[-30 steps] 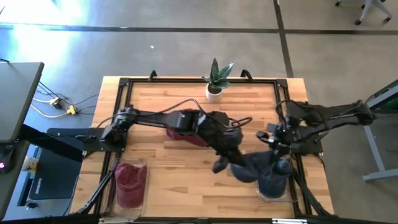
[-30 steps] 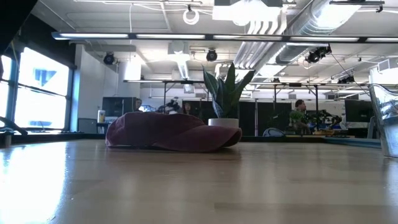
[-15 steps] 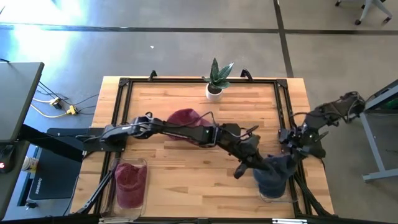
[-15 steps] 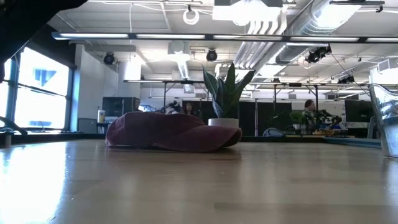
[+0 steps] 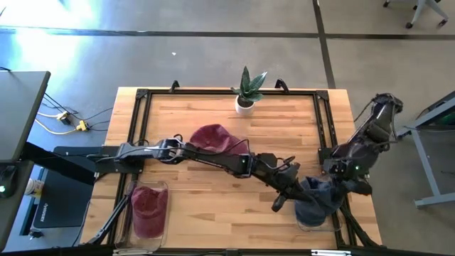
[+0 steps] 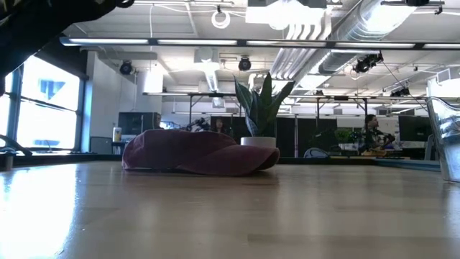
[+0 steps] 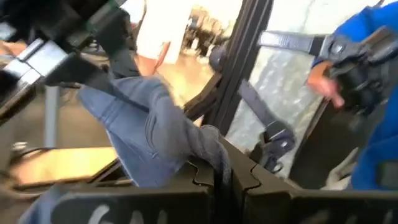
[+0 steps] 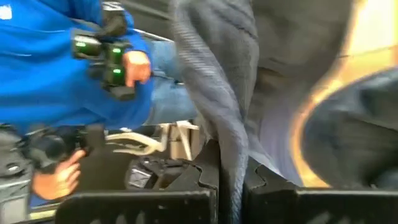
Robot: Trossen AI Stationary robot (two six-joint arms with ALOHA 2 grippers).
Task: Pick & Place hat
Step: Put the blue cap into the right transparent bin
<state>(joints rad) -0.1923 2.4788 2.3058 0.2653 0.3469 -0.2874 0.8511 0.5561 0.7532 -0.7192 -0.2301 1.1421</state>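
Note:
A blue-grey hat (image 5: 316, 199) hangs over a clear container (image 5: 313, 222) at the table's near right corner, with both grippers shut on it. My left gripper (image 5: 293, 190) reaches it from the table's left, at the end of an arm stretched across the table. My right gripper (image 5: 340, 179) stands at the hat's right side. The hat's cloth shows in the left wrist view (image 7: 155, 137) and the right wrist view (image 8: 217, 93). A maroon hat (image 5: 210, 136) lies flat on the table's middle, also showing in the low view (image 6: 198, 152). My left gripper pinches a bunched fold of the hat's cloth (image 7: 210, 149) between its two fingers, on the hat's left side. The fingers come nearly level from the table's left. The cloth stretches away from them, off the tabletop. My right gripper pinches a ridge of the hat's cloth (image 8: 235, 155) between its two fingers, on the hat's right side. The fingers slant down from the table's right. The cloth runs taut from the fingers; whether its lower part touches the container I cannot tell.
A potted plant (image 5: 246, 91) stands at the far edge. A second clear container (image 5: 148, 208) holding a maroon hat sits at the near left. A black frame (image 5: 142, 96) rims the table. A person in blue (image 8: 50, 68) with hand controllers shows beyond the table.
My left gripper has gone down and toward the table's near right corner with the blue-grey hat, which has bunched narrower over the container. My right arm has swung back toward the right edge and rolled, its gripper staying shut on the hat.

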